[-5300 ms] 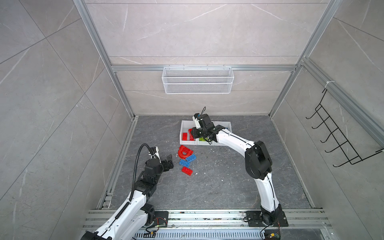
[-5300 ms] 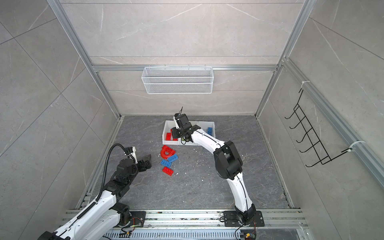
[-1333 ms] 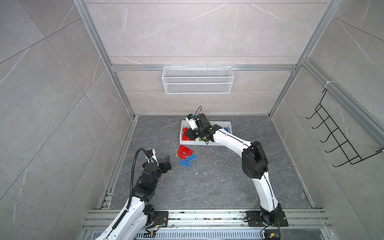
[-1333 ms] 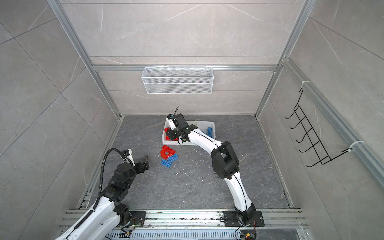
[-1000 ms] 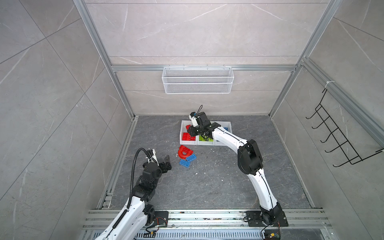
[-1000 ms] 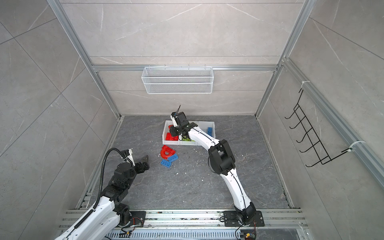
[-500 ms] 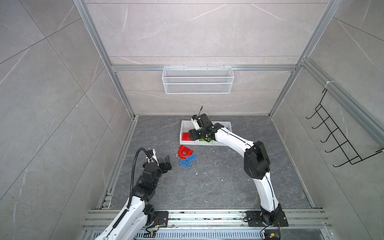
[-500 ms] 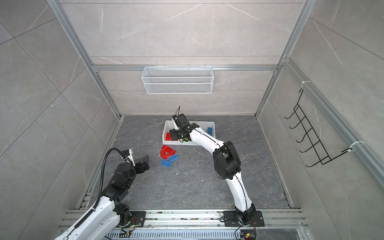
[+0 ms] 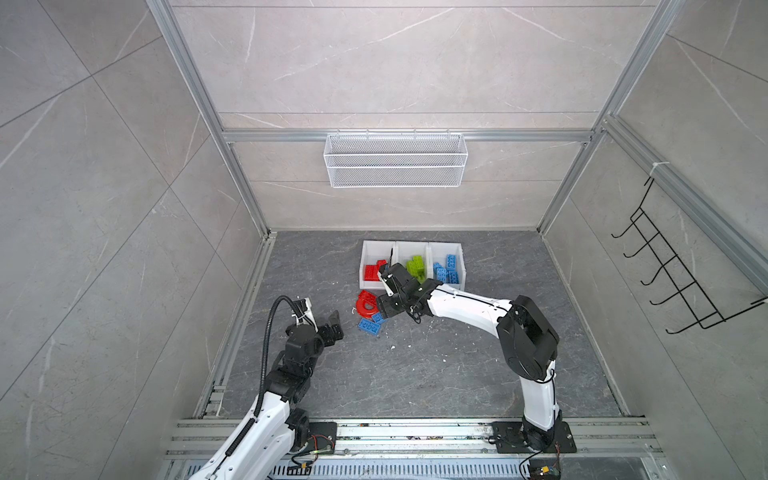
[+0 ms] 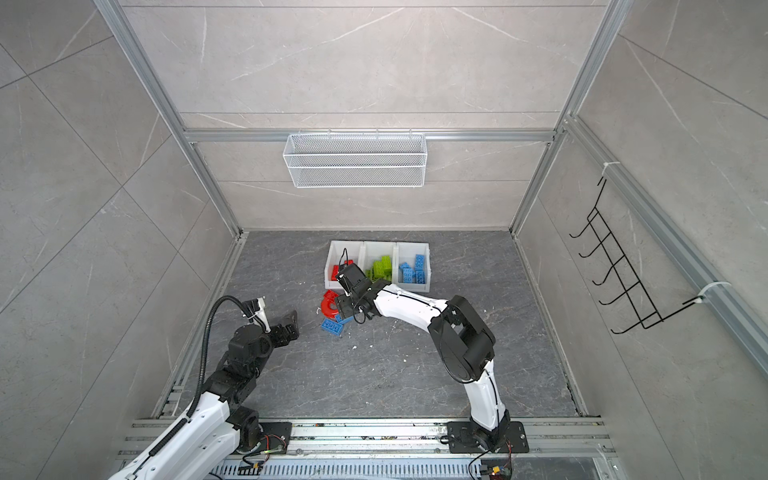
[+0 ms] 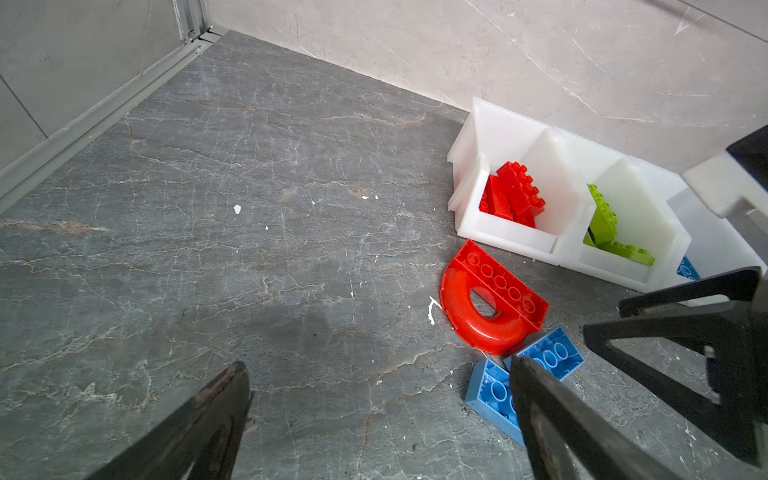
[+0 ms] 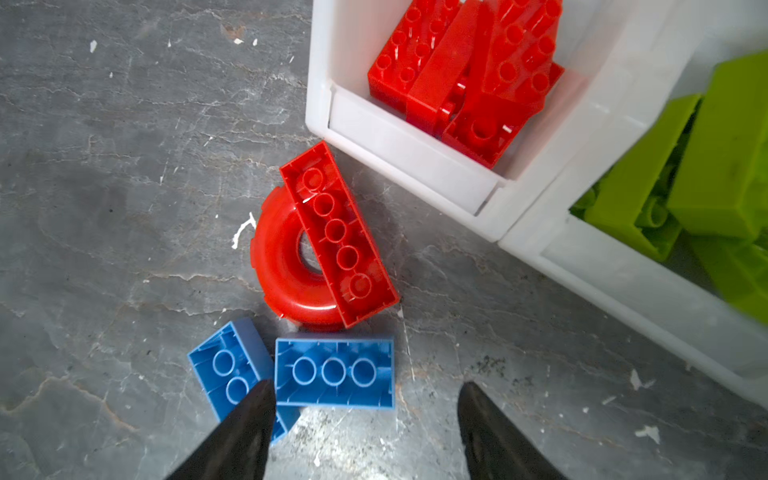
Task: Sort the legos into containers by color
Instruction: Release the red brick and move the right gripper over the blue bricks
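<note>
The left gripper (image 11: 376, 365) hangs wide open and empty on the near side. The right gripper (image 12: 365, 390), jaws parted and holding nothing, hovers over 2 blue legos (image 12: 334, 372) lying beside a red arch (image 12: 316, 245), in front of the 3 containers (image 12: 411, 153). Straddling 1 brick squarely, clear of its neighbour, looks the surest pick.

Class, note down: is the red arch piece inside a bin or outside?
Outside. The red arch piece lies on the grey floor in front of the bin holding red bricks, beside two blue bricks.
</note>
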You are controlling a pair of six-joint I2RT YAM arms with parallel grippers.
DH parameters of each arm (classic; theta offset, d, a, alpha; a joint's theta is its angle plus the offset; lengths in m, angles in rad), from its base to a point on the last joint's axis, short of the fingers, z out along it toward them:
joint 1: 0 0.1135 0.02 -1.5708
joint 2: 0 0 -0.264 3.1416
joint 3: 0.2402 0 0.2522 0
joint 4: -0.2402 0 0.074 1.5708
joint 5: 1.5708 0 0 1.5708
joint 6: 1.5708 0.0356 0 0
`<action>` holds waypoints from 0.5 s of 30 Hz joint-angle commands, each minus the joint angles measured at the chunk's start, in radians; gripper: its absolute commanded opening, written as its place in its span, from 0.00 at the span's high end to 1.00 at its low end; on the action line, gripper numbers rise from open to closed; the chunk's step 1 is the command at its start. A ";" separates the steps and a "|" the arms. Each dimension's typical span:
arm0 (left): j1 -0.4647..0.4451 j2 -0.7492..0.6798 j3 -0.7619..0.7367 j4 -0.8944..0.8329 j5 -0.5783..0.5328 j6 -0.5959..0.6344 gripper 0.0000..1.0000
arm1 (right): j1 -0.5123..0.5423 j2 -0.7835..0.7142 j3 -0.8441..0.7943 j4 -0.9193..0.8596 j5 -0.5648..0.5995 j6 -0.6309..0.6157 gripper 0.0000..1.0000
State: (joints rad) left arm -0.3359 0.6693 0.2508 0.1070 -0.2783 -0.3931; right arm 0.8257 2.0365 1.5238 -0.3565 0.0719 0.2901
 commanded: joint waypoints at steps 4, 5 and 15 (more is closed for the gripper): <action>0.003 0.003 0.003 0.049 0.011 -0.002 0.00 | 0.018 0.062 0.017 0.024 0.035 -0.005 0.28; 0.003 0.008 0.002 0.052 0.013 -0.003 0.00 | 0.018 0.072 0.023 0.019 0.038 -0.009 0.28; 0.003 0.008 0.002 0.050 0.007 -0.001 0.00 | 0.017 0.082 -0.016 -0.001 0.069 -0.028 0.28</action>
State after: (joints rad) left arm -0.3359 0.6868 0.2497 0.1139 -0.2783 -0.3931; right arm 0.8406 2.1265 1.5238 -0.3420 0.1089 0.2829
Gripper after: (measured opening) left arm 0.998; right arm 0.721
